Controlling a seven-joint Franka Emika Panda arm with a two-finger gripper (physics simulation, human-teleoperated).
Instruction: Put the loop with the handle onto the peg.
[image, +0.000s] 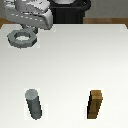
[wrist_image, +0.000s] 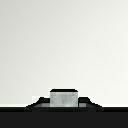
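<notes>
Loop with the handle (image: 22, 38) at far corner of white table (image: 75, 65), toward exterior view's left, tucked right under the gripper (image: 30, 24). Ring flat or near flat, hole facing up, stubby tab apparently pointing toward the arm side. Touching the table or lifted slightly: can't tell. Gripper directly above and overlapping ring's rim, likely at the tab end. Fingers hidden behind wrist housing; spread or pinching the tab: cannot tell. Wrist view no help, only a pale grey block (wrist_image: 64, 98) on a dark strip against blank white, probably gripper hardware or the tab, unclear which.

Peg (image: 34, 104) upright near front edge, same side as the ring, well apart from it. So coming carry runs almost straight from far edge to near edge, little sideways shift. Brown wooden block (image: 96, 104) beside peg toward exterior view's right, well apart, not in the path.

Arm hunched low over far corner, wrist pointing down. Judged stage: grasp or just before lift; ring not yet on peg.
</notes>
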